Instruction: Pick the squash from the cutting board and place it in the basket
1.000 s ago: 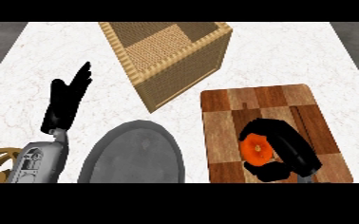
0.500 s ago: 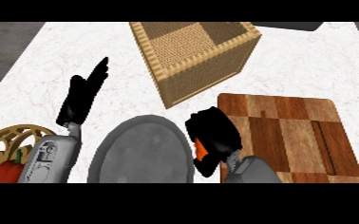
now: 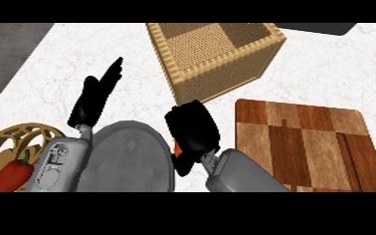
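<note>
My right hand (image 3: pixel 192 129) is curled round the orange squash (image 3: pixel 177 150), of which only a small sliver shows under the fingers. The hand hangs over the counter between the grey plate (image 3: pixel 132 159) and the wooden cutting board (image 3: pixel 308 144), just below the near corner of the woven basket (image 3: pixel 217 55). The board is bare. The basket stands open at the back centre. My left hand (image 3: pixel 95 97) rests open at the left, fingers pointing up and away.
A gold wire bowl (image 3: pixel 26 134) holding a red pepper (image 3: pixel 15 172) sits at the lower left edge. The white marble counter meets a dark strip at the far left.
My right hand has carried the squash off the cutting board leftward and up, toward the basket's near corner. The left hand kept its pose.
</note>
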You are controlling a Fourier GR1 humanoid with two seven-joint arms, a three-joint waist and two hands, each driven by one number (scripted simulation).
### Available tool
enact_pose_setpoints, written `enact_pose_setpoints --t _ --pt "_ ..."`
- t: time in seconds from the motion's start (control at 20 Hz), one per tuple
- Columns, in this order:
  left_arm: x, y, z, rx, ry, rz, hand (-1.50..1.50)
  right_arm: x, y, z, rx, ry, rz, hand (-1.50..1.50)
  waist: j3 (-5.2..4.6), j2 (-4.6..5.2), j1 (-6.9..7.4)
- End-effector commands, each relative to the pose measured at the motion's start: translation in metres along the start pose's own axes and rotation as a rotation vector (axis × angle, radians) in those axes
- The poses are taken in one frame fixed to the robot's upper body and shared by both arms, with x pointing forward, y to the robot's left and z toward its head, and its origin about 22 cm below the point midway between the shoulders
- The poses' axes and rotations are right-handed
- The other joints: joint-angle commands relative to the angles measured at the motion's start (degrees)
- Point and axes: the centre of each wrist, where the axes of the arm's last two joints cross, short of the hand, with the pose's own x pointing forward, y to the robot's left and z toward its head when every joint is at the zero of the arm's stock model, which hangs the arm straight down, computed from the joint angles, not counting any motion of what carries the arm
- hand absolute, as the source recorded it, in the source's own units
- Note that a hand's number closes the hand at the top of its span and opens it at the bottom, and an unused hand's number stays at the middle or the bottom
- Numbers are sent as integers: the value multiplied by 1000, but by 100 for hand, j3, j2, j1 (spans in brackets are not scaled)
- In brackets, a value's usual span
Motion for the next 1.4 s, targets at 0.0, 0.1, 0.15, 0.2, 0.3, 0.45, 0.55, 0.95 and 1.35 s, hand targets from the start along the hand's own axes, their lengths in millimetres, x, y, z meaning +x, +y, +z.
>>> enact_pose_setpoints --t 0.0,0.1,0.15,0.2,0.3,0.45,0.55,0.95,1.35 --pt "5 -7 -4 -11 -7 1 0 14 -19 -3 -60 6 -179 150 13 11 19" --pt "4 -8 -4 -21 -7 0 0 27 -40 0 -136 -24 -245 150 7 -34 58" --pt "4 -12 -3 -23 -10 -3 0 24 -50 0 -175 -16 -334 150 13 -29 68" --pt "1 -13 -4 -33 6 -1 0 28 -63 3 -209 -24 -389 150 8 -39 47" --pt "-1 -10 -3 -22 8 -22 0 38 -80 5 -278 -23 -462 150 0 -78 59" --pt "-4 -3 -3 5 24 -13 0 59 -114 8 -353 -33 -526 150 -17 -119 -24" --pt "6 -9 -7 -2 4 -3 0 74 -132 6 -379 -21 -532 150 -25 -135 -67" --pt "4 -1 -10 31 10 0 0 121 -225 -7 -474 37 -599 150 -38 -107 -225" --pt "-3 11 -5 63 39 4 0 149 -279 -37 -507 208 -388 150 -47 -106 -424"
